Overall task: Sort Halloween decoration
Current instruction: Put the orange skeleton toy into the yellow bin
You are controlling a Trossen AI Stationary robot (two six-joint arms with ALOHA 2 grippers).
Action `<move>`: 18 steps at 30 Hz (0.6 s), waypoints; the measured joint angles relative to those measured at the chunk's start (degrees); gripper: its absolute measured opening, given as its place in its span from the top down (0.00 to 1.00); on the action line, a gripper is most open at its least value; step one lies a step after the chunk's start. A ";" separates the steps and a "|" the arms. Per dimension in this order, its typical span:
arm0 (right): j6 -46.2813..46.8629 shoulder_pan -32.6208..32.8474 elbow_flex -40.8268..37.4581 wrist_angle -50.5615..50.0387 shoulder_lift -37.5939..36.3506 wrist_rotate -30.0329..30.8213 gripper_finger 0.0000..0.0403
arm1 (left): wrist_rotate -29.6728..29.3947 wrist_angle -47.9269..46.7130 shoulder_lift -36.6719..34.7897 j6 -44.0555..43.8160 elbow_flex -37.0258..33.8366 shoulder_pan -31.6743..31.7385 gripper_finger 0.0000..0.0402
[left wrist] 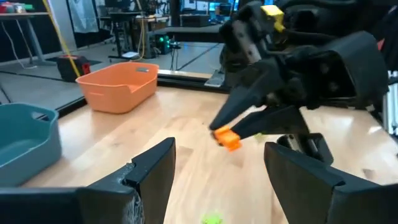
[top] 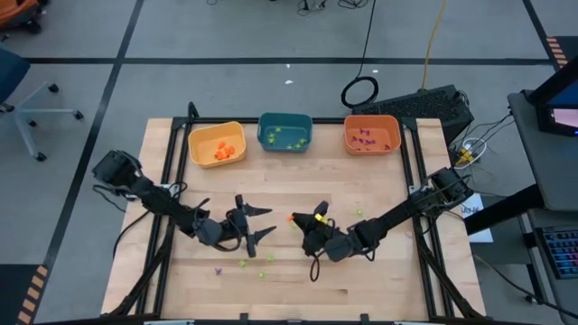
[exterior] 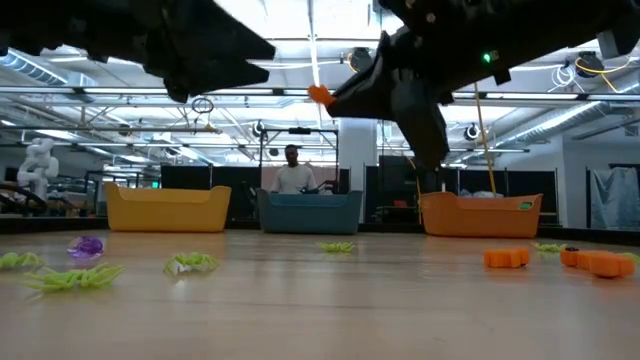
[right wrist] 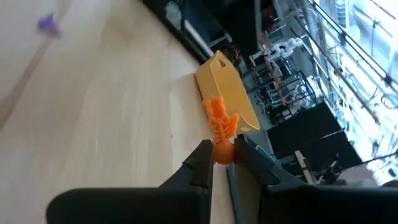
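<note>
My right gripper [top: 298, 218] is over the middle of the table, lifted above the wood, and shut on a small orange trinket [right wrist: 220, 123] shaped like a little skeleton. The same trinket [exterior: 319, 95] shows high above the tabletop in the low view. My left gripper [top: 268, 223] is open and empty, just left of the right one, with its fingers [left wrist: 158, 171] pointing at the held trinket [left wrist: 227, 138]. More trinkets lie loose on the wood: green ones [exterior: 70, 278], a purple one [exterior: 86, 246] and orange ones [exterior: 507, 258]. My right gripper pinches the orange trinket by its one end [right wrist: 222, 153] between the free ends of its two fingers. The rest of the trinket sticks out beyond the fingertips. It is lifted clear of the table.
Three bins stand in a row along the far edge: a yellow one [top: 217, 143] with orange pieces, a teal one [top: 284, 132] with green pieces, an orange one [top: 371, 134] with purple pieces. Green [top: 244, 263] and purple [top: 218, 269] trinkets lie near the front. A person [exterior: 292, 170] stands beyond the table.
</note>
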 joint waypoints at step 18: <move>3.19 -1.12 0.04 3.15 0.00 -0.05 0.94 | -1.89 -0.42 11.22 -1.69 11.66 4.46 0.40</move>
